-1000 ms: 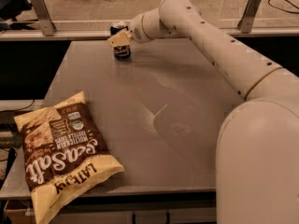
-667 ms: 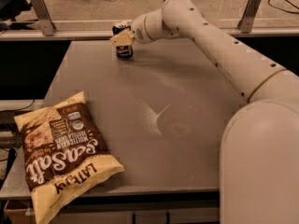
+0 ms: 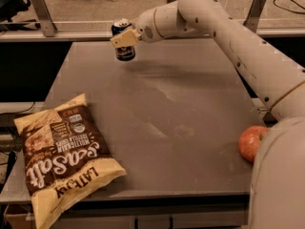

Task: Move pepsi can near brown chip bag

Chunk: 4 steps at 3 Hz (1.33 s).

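Camera view, looking across the table from the near side: the pepsi can point(image 3: 127, 54) stands upright at the far edge of the grey table point(image 3: 190, 104), toward its left corner, its silver top showing above and the white-and-red mark low on its blue side. The gripper point(image 3: 125, 41) is clamped on it, with a cream-coloured finger point(image 3: 123, 37) pressed across the upper front of the can; whether the base touches the tabletop I can't tell. The white arm point(image 3: 214, 27) reaches in from the right, running down to the robot's bulky body point(image 3: 281, 185) at the near right corner, and it throws a soft shadow on the surface just right of the can. The brown chip bag point(image 3: 59, 156) lies flat at the near left corner — well apart from the can, lettering turned sideways, its cream lower end hanging over the front edge. A reddish apple point(image 3: 251, 142) sits at the table's right edge, partly hidden behind the robot's body. Beyond the table runs a low rail with metal posts point(image 3: 42, 13).
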Each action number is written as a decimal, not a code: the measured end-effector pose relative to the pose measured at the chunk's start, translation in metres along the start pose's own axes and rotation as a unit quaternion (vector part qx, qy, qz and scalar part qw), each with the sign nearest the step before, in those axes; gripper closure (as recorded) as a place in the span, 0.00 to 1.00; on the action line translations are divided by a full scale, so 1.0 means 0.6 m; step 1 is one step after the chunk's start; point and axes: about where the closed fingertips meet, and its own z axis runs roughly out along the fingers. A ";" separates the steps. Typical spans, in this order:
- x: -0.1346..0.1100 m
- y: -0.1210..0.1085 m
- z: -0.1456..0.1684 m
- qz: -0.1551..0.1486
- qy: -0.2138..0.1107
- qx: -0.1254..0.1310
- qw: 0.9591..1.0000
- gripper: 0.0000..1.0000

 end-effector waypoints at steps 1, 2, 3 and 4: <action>-0.023 0.103 -0.018 -0.033 -0.009 -0.080 0.996 1.00; -0.032 0.189 -0.019 -0.052 -0.021 -0.144 0.988 1.00; -0.024 0.251 -0.017 -0.066 -0.028 -0.191 0.979 0.86; -0.009 0.286 -0.017 -0.075 -0.029 -0.214 0.973 0.62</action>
